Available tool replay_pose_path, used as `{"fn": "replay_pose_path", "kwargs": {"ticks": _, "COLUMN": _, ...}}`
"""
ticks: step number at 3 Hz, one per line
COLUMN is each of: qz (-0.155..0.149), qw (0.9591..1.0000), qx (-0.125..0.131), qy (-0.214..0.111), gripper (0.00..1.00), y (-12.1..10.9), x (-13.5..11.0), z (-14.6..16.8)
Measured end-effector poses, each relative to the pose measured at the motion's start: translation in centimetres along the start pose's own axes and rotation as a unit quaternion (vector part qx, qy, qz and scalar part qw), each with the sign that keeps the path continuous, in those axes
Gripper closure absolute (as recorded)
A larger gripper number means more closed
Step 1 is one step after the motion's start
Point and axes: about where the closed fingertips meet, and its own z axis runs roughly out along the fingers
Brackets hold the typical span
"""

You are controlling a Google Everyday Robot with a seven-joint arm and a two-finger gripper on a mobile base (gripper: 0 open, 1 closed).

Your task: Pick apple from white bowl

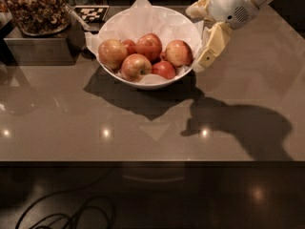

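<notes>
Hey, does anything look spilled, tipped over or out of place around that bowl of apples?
Nothing stands out. The apples sit inside the upright white bowl, paper liner sticking above its rim, nothing spilled on the counter. The open gripper hangs at the bowl's right rim.

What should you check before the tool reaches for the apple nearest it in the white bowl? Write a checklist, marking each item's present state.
1. Tool open: ok.
2. Tool over the apple: not ok; it hangs beside the white bowl's right rim.
3. Apple's top uncovered: ok.
4. Finger room around it: not ok; a smaller red apple touches it.
5. White bowl upright on the counter: ok.
</notes>
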Motion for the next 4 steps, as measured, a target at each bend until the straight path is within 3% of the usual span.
{"fn": "replay_pose_path", "kwargs": {"ticks": 1, "qz": 0.007, "qw": 0.9999, "qx": 0.008, "qy": -0.002, "gripper": 0.00, "y": -0.9, "x": 0.8, "z": 0.6}}
{"fn": "replay_pose_path", "kwargs": {"ticks": 3, "qz": 0.007, "qw": 0.9999, "qx": 0.008, "qy": -0.002, "gripper": 0.42, "y": -0.9, "x": 0.8, "z": 0.7}}
{"fn": "replay_pose_path", "kwargs": {"ticks": 4, "qz": 0.014, "qw": 0.9999, "qx": 0.004, "qy": -0.006, "gripper": 0.53, "y": -1.6, "x": 1.1, "z": 1.8}}
